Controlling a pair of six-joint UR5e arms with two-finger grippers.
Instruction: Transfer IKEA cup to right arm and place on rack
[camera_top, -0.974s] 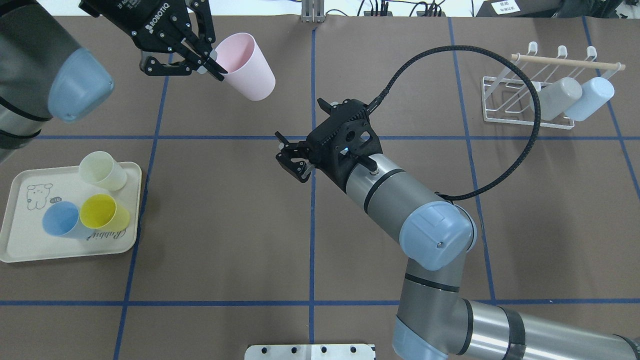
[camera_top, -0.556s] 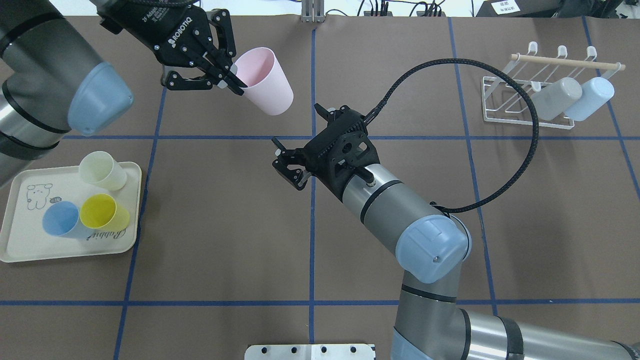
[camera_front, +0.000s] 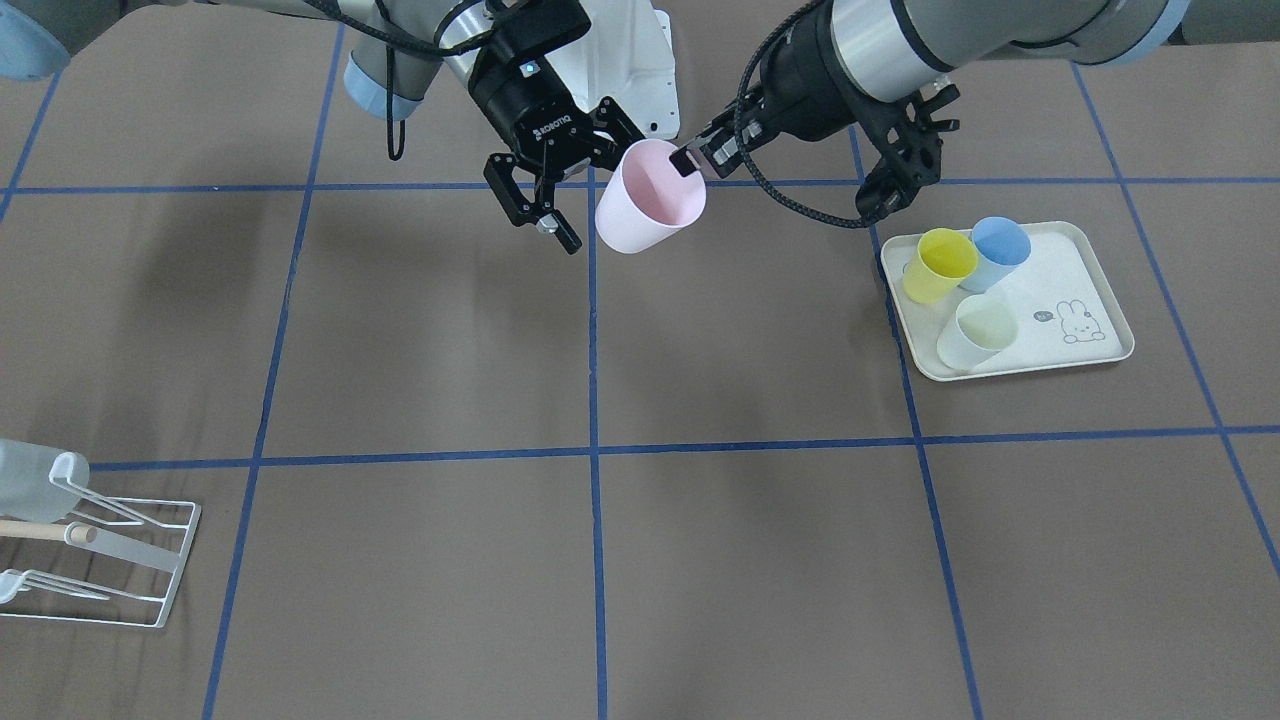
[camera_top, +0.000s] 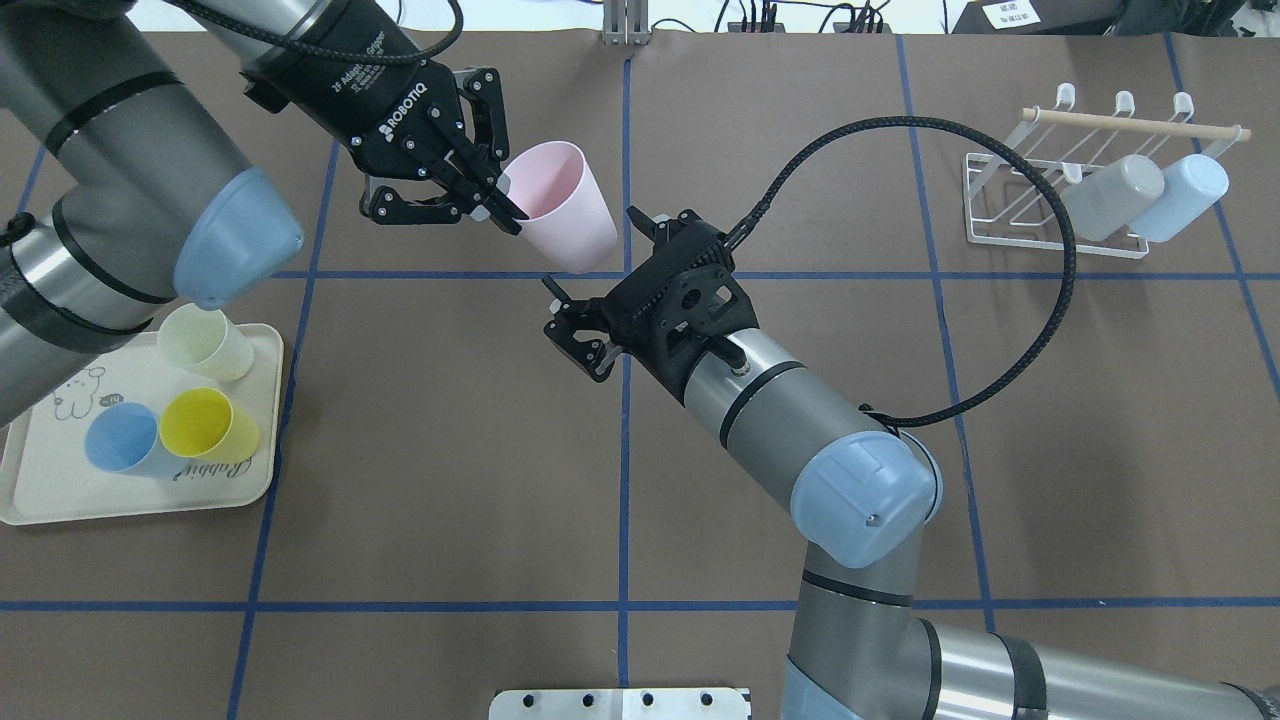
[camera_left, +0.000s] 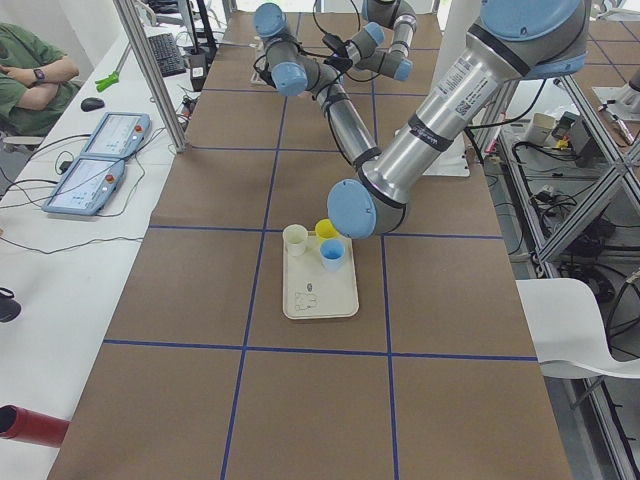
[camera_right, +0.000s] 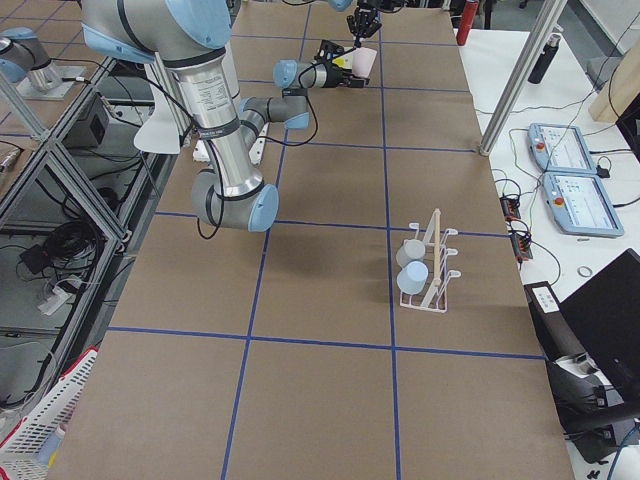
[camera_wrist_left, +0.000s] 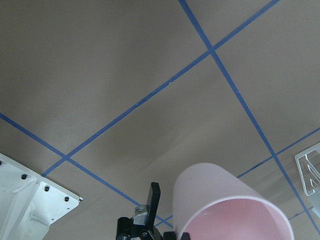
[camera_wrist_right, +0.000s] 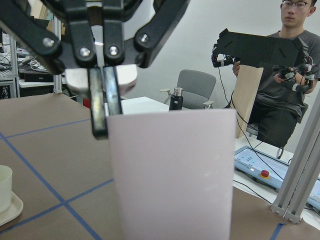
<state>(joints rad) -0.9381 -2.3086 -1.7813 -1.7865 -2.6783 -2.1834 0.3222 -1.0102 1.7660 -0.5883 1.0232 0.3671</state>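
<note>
My left fingers (camera_top: 503, 208) pinch the rim of the pink cup (camera_top: 565, 220) above the counter (camera_top: 420, 420); my right fingers (camera_top: 572, 332) stand wide open just beside it

- Overhead looks down from behind me; the front camera faces me.
- Both share the cup (camera_top: 560, 205) and tray (camera_top: 50, 485).
- My wrist cameras sit close to the cup.

Two silver-grey arms: left arm (camera_top: 110, 130), right arm (camera_top: 775, 405), both with light-blue joint caps (camera_top: 865, 500) and black bands. The left gripper (camera_top: 505, 205) is black with white ROBOTIQ lettering (camera_top: 405, 112). A braided black cable (camera_top: 1073, 250) runs from the right wrist.
</note>
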